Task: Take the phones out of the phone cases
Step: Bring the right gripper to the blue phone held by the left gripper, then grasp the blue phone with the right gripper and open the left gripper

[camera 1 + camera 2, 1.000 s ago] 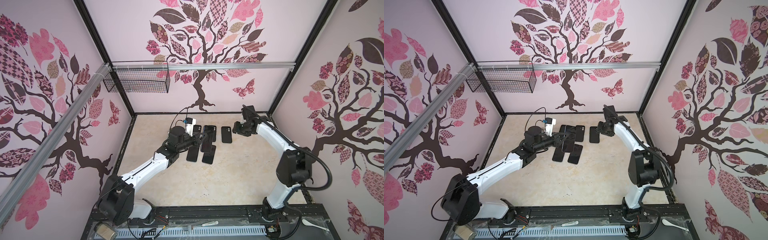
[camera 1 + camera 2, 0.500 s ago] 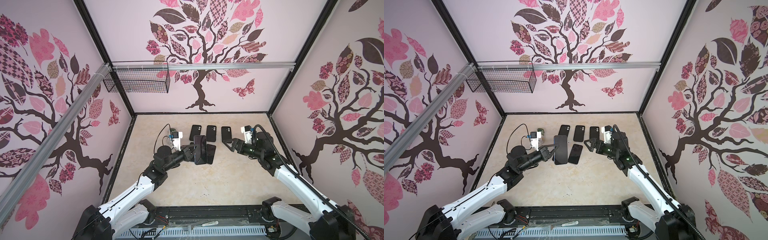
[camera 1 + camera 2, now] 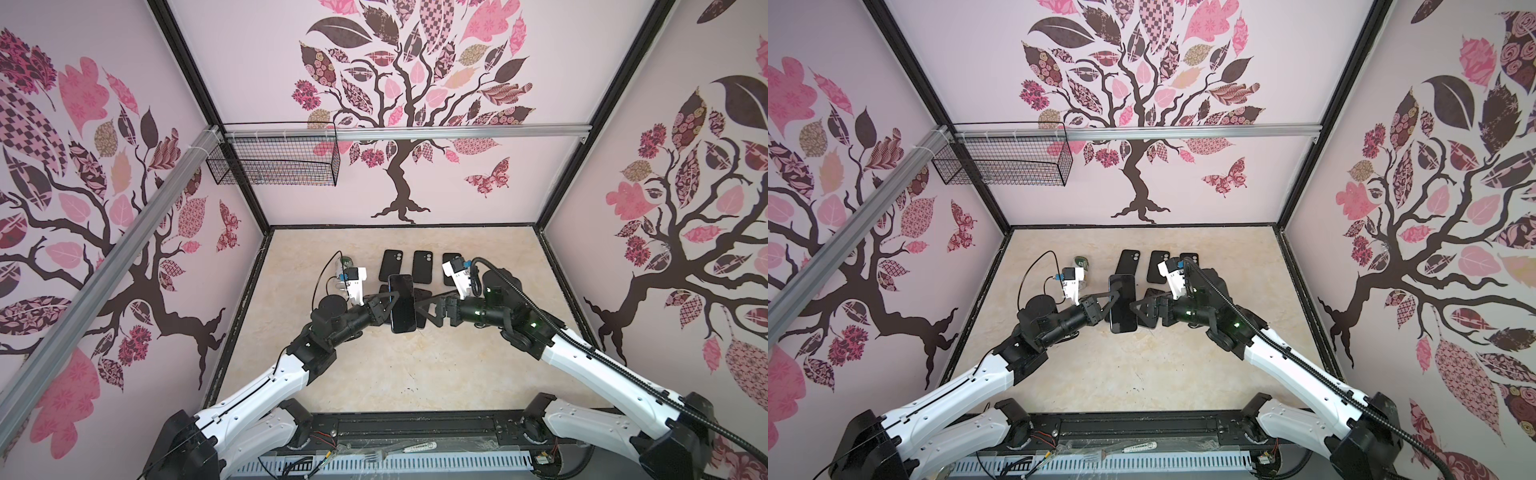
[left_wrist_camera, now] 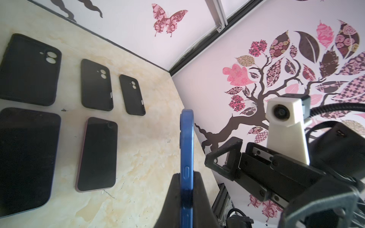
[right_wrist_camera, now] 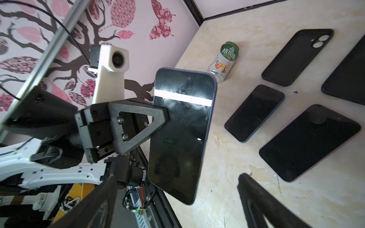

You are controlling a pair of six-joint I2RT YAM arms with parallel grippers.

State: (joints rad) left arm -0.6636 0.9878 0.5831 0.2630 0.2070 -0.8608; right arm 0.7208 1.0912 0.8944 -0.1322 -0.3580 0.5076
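Marble-look tabletop (image 3: 374, 374), pink tree-print walls (image 3: 457, 199): the blue-rimmed phone (image 3: 402, 303) is held aloft, screen upward, pinched at one long edge by the closed left gripper (image 3: 390, 300). The right gripper (image 3: 423, 311), jaws spread wide and empty, hangs just beside the opposite edge. Such a one-sided pinch could let it twist or drop onto spare phones (image 4: 97, 154) lying beneath; empty black cases (image 4: 96, 84) and a beer can (image 5: 225, 59) lie beyond.

Near table (image 3: 395, 374) lies bare; phones (image 4: 96, 154), cases (image 4: 96, 84) and can (image 5: 225, 59) crowd the far half.
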